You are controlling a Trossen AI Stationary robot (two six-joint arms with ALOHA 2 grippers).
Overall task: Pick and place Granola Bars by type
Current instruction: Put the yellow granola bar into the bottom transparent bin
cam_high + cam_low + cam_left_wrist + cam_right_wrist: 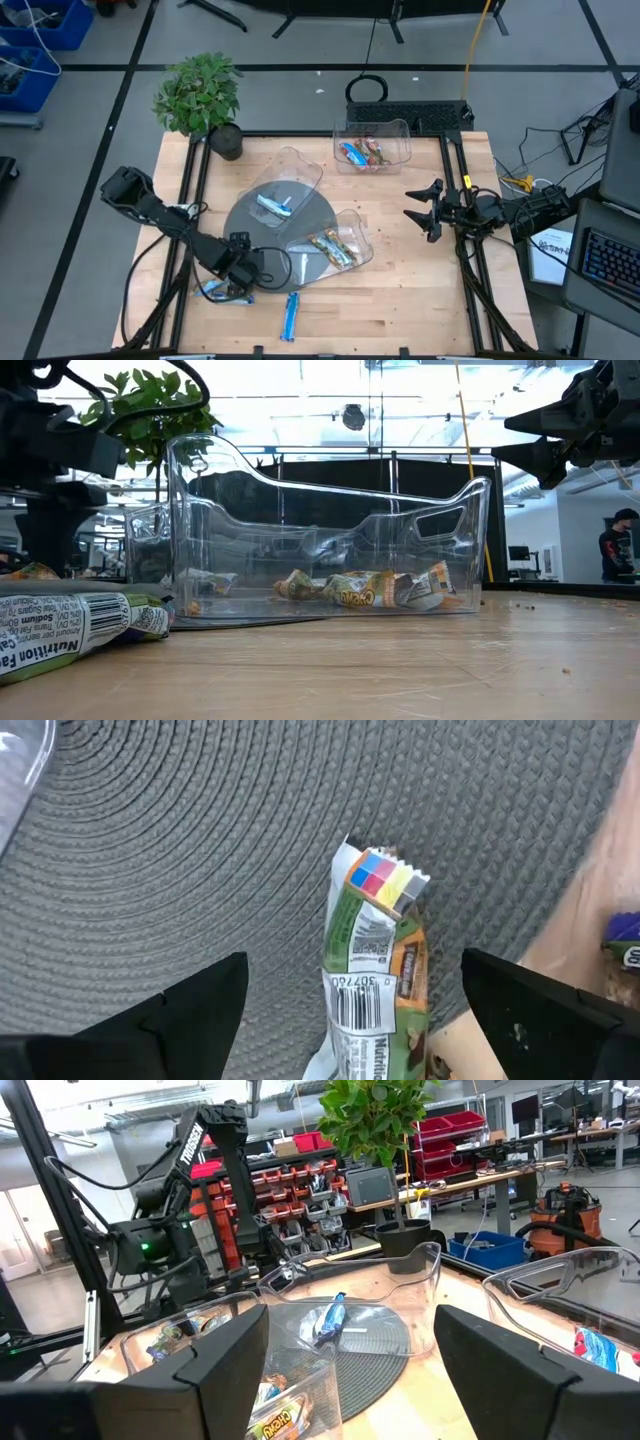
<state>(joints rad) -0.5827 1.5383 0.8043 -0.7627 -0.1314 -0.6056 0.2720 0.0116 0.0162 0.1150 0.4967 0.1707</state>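
Left tool (345, 1020) down low at the front-left of the tabletop (400, 300), fingers (180, 1020) spread wide apart and straddling a green bar (372, 970) that lies between them, not yet gripped. Bar resting across the edge of the grey mat (200, 840), its rainbow-striped crimp end on the weave, its other end running off toward the bare wood; long axis in line with the tool's reach, barcode face up. To do this step well: lower straight down, keep the bar centred in the gap, close across the narrow width near mid-length rather than on the crimp, and avoid dragging the mat. A blue bar (291, 314) lying loose on the wood nearby, long axis running roughly front to back, and another blue wrapper (212, 291) just beside the left tool. Three clear bins: one on the mat holding a blue bar (274, 206), one by the mat's right edge with tan-gold bars (332, 250), one at the back (372, 148) with mixed-colour bars (362, 153). Right tool (425, 210) hovering off the surface at the right side, fingers (220, 1370) apart and empty, waiting. Potted plant (200, 95) at the back-left corner.
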